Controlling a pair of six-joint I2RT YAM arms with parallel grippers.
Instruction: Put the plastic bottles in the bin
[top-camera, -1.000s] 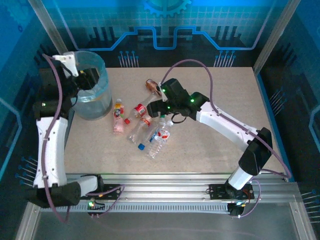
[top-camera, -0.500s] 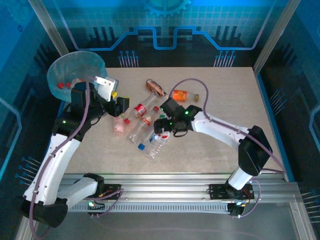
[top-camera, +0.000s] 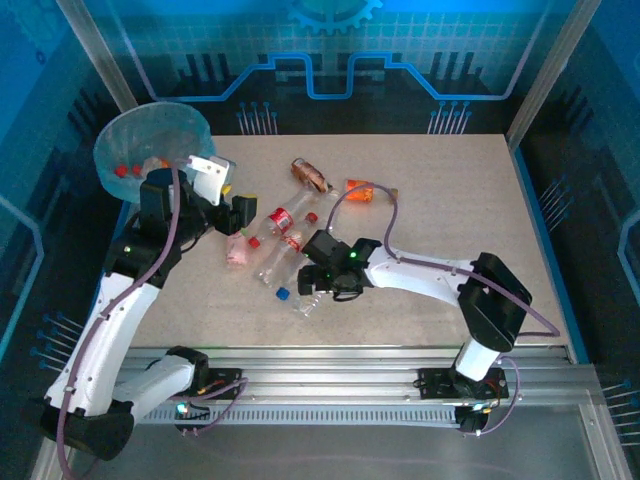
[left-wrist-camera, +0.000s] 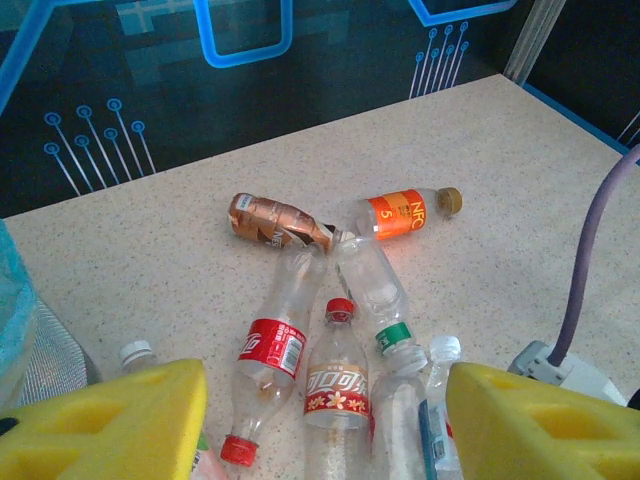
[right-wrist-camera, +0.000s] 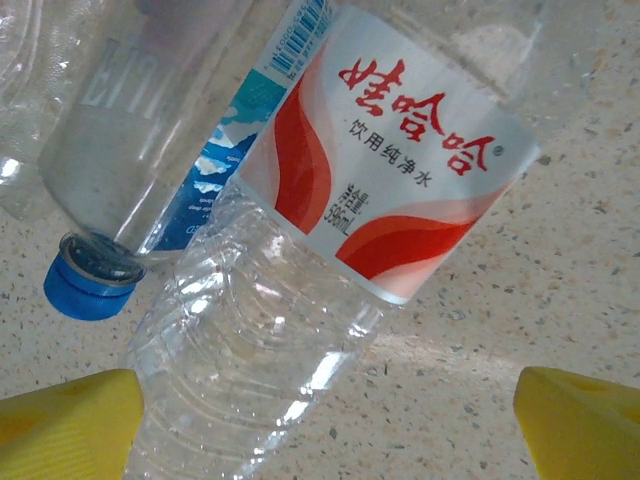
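The bin (top-camera: 150, 135), grey with a pale blue-green liner, stands at the table's far left with a few bottles inside. Several plastic bottles lie in a pile (top-camera: 285, 250) mid-table. My left gripper (top-camera: 240, 215) hovers open beside the pile. Its yellow pads (left-wrist-camera: 100, 425) stand wide apart above a red-labelled cola bottle (left-wrist-camera: 272, 350) and a red-and-gold-labelled bottle (left-wrist-camera: 338, 385). My right gripper (top-camera: 318, 285) is low over the pile's near end. It is open, astride the base of a clear bottle with a red-and-white label (right-wrist-camera: 390, 170), beside a blue-capped bottle (right-wrist-camera: 90, 280).
A crushed brown bottle (left-wrist-camera: 275, 220) and an orange bottle (left-wrist-camera: 405, 215) lie farther back on the table. A pink bottle (top-camera: 237, 252) lies just under the left gripper. The right half of the speckled table (top-camera: 470, 200) is bare. The right arm's purple cable loops over the orange bottle.
The left arm swung from over the bin to the bottle pile, then held nearly still. The right gripper slid toward the near edge and sank over the clear bottles.
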